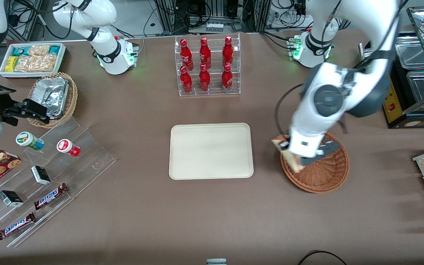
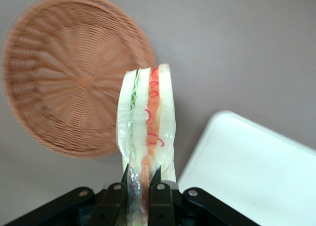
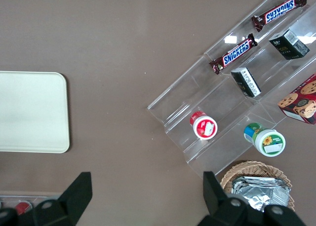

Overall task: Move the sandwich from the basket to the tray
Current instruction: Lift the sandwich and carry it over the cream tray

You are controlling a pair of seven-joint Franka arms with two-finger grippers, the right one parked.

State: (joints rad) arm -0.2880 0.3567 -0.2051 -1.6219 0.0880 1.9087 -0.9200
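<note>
My left gripper (image 1: pixel 289 152) is shut on the sandwich (image 2: pixel 147 119), a wedge of white bread with red and green filling in clear wrap. It holds the sandwich (image 1: pixel 287 151) in the air above the basket's rim, on the side toward the tray. The reddish-brown wicker basket (image 1: pixel 326 173) lies below it and looks empty in the wrist view (image 2: pixel 69 72). The cream tray (image 1: pixel 211 151) sits bare at the table's middle, beside the basket; a corner of it shows in the wrist view (image 2: pixel 256 171). The fingers (image 2: pixel 160 199) pinch the sandwich's upper end.
A clear rack of red bottles (image 1: pixel 207 66) stands farther from the front camera than the tray. A stepped acrylic stand with snacks (image 1: pixel 46 176), a foil-filled wicker basket (image 1: pixel 53 97) and a white snack bin (image 1: pixel 31 59) lie toward the parked arm's end.
</note>
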